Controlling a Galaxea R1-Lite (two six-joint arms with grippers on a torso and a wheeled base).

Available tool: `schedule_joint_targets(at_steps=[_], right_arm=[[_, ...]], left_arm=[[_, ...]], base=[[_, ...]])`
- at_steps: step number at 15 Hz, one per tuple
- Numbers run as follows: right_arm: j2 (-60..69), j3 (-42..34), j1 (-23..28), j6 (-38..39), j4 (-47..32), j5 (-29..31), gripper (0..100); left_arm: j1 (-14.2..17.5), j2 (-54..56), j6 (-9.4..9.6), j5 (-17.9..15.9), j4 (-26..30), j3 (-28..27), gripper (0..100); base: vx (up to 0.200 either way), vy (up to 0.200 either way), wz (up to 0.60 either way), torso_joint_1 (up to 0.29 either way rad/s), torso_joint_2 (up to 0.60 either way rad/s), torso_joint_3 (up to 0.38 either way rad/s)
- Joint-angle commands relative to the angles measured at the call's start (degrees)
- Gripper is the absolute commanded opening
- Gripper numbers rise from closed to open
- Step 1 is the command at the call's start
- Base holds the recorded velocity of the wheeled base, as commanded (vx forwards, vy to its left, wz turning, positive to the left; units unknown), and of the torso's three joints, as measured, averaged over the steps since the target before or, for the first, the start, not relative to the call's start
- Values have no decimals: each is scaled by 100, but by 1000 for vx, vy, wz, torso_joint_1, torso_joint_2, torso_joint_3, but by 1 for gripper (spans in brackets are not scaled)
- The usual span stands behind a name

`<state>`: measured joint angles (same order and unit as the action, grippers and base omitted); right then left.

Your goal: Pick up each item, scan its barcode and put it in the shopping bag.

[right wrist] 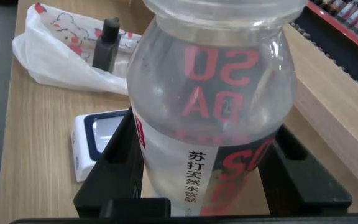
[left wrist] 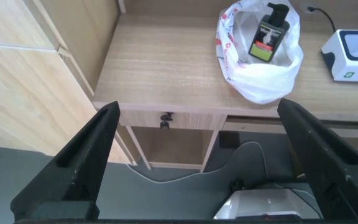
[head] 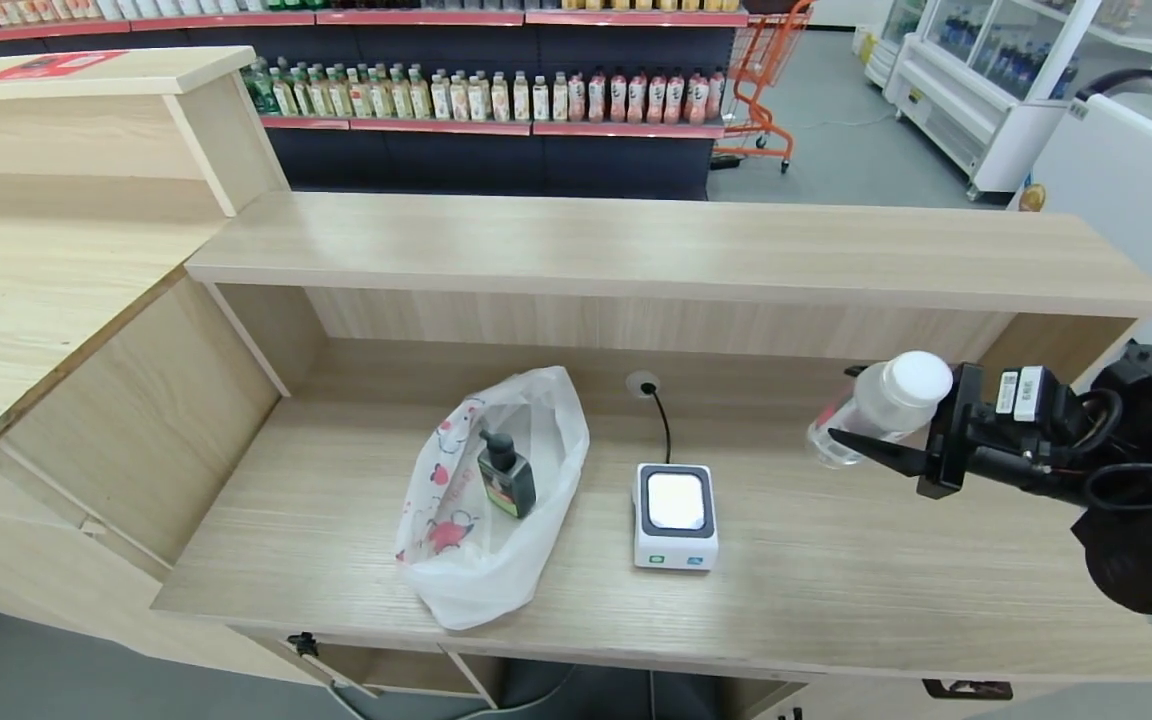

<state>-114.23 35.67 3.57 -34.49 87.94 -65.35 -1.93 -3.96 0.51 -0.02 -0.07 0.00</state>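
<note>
Scanning: right pincer pinching bottle, right of scanner
Next: likely bottle over scanner, then bag
Left pincer: spread

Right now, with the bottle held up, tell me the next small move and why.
Probably carry the bottle toward the scanner and lower it, label facing the window. The right gripper holds it raised off to the scanner's right, not over the window, so no scan looks possible yet. The shopping bag, with a pump bottle inside, comes after.
</note>
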Motion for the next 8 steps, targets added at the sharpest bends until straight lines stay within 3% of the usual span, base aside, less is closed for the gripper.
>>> schedule_joint_targets(at_steps=[1,8], right_arm=[[-82,1,-199,74,4,5,0],[23,-851,-832,-146,206,-12,0]], left_arm=[[-1,1,-16,2,-1,0,100],[-1,1,-7,2,-1,0,100]], base=[[0,0,0,0,0,0],[0,0,0,0,0,0]])
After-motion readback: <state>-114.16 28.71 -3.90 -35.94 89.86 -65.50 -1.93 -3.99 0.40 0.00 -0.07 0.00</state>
